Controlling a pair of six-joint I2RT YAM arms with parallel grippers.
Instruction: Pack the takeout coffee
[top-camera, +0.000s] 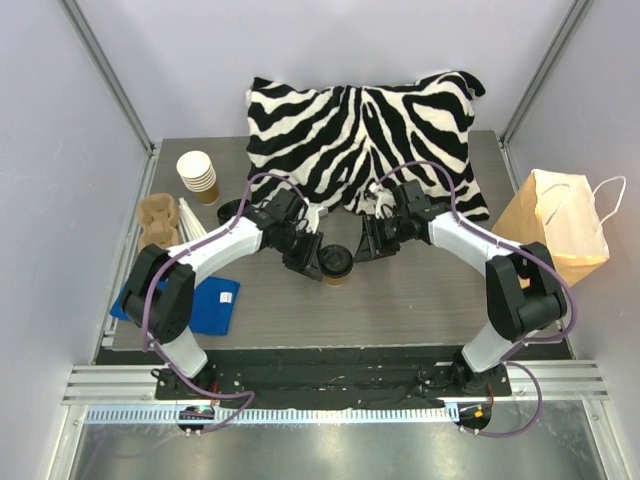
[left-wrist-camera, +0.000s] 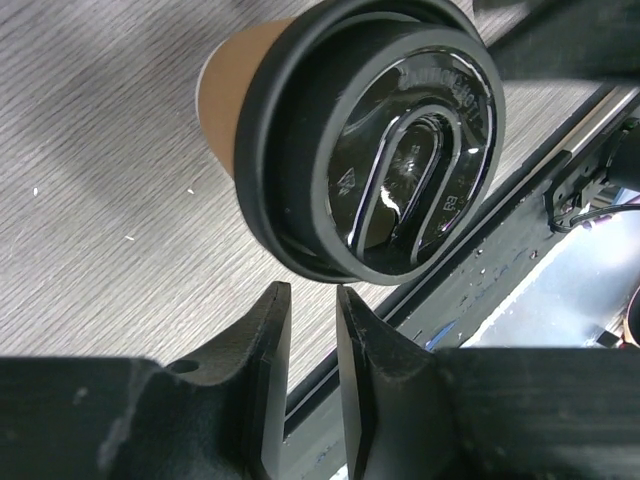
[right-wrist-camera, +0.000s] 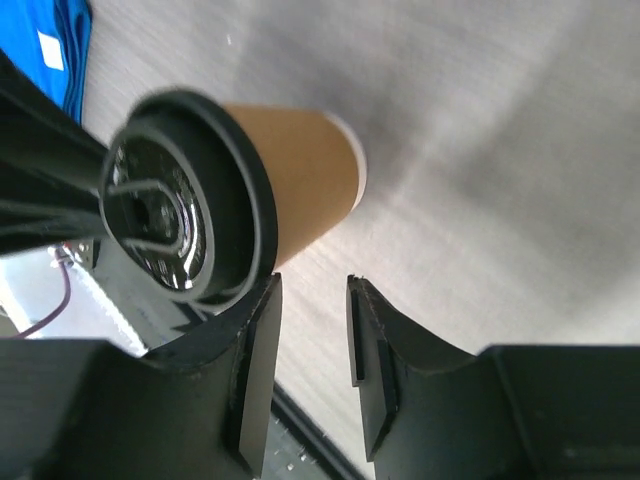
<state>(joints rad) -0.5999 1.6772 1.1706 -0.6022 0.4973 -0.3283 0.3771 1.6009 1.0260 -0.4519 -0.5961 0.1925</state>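
Takeout coffee (top-camera: 337, 262): a brown paper cup capped with a glossy black lid, standing upright on the grey wood-grain bench (top-camera: 420, 290), near its middle and toward the near edge. It sits between the two end effectors.

The left end effector (top-camera: 303, 262) lies just beside the cup on its left. In the left wrist view its fingers (left-wrist-camera: 272, 345) stand a narrow gap apart with only bench surface between them, holding nothing. The lid (left-wrist-camera: 400, 150) lies just beyond their tips.

The right end effector (top-camera: 362, 250) lies just beside the cup on its right. In the right wrist view its jaws are likewise slightly parted and empty. The tip of one finger (right-wrist-camera: 258, 330) is at the lid's rim, though contact cannot be confirmed, and the cup wall (right-wrist-camera: 300, 180) lies beyond it.

At the back of the bench lies a zebra-striped cushion (top-camera: 360, 125). On the left side are a stack of lidless paper cups (top-camera: 198, 175), a cardboard cup carrier (top-camera: 158, 220) and a blue cloth (top-camera: 215, 302). A brown paper bag (top-camera: 555, 225) with white handles stands at the right edge, well apart from the cup.
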